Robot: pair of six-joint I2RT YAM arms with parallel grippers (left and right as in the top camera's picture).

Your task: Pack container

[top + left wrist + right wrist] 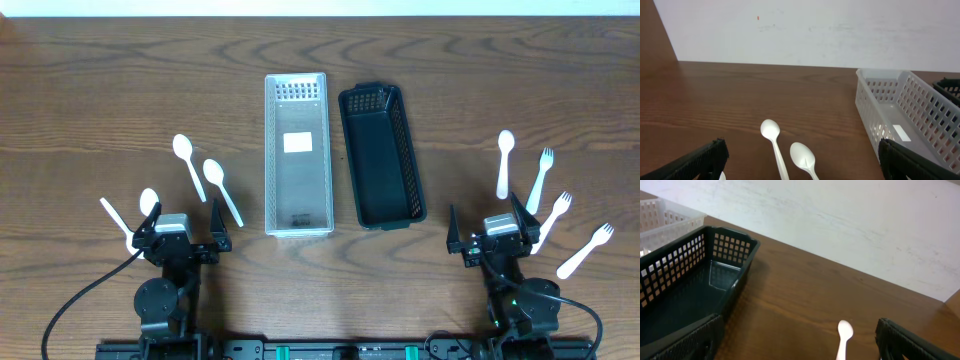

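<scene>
My left gripper (178,229) and right gripper (489,224) both sit wide and empty; the white basket (297,180) and black basket (378,160) lie side by side mid-table. I worry the flat spoons (214,172) and forks (546,158) will skid when pinched

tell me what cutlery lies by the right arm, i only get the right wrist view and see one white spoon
Observer: Overhead shows three white plastic forks lying to the right of that white plastic spoon.
Operator: anything inside the pale basket yet
Observer: No cutlery. The white perforated plastic basket has only a white rectangular patch on its floor.
Operator: and further left
Observer: Three more white plastic spoons lie left of that basket.
</scene>
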